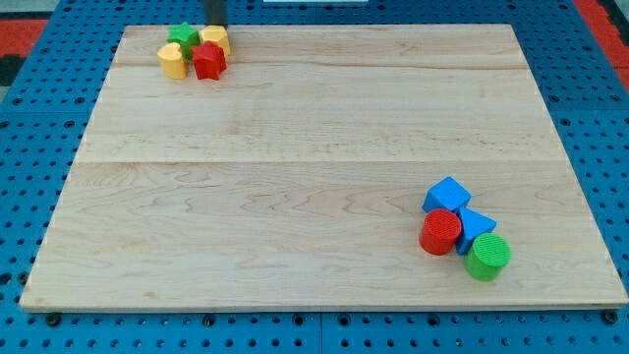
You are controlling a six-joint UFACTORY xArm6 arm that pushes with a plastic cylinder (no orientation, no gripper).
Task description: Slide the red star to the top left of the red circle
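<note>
Looking at the camera view, I see my tip [215, 26] at the very top edge, just above the cluster of blocks in the board's upper left corner. Only a short dark stub of the rod shows; the rest runs out of the picture. It carries no jaws, so there is nothing open or closed to report. The stub's lower end sits right at the top of the yellow block [216, 39] on the cluster's right side, and I cannot tell whether it touches.

That cluster holds four pieces packed together. The red star [209, 60] lies at its lower right, touching the green star [182, 37] up and to its left and the yellow block above it, with a small gap to a second yellow piece [172, 61] on its left.

Well apart, near the view's lower right, sits the other group. The red circle [440, 232] stands at its left side, with a blue cube [447, 194] just above it, a blue triangle [478, 224] to its right, and a green cylinder [487, 256] at the lower right, all pressed close.

The wooden board [295, 197] rests on a blue pegboard surface [29, 197].
</note>
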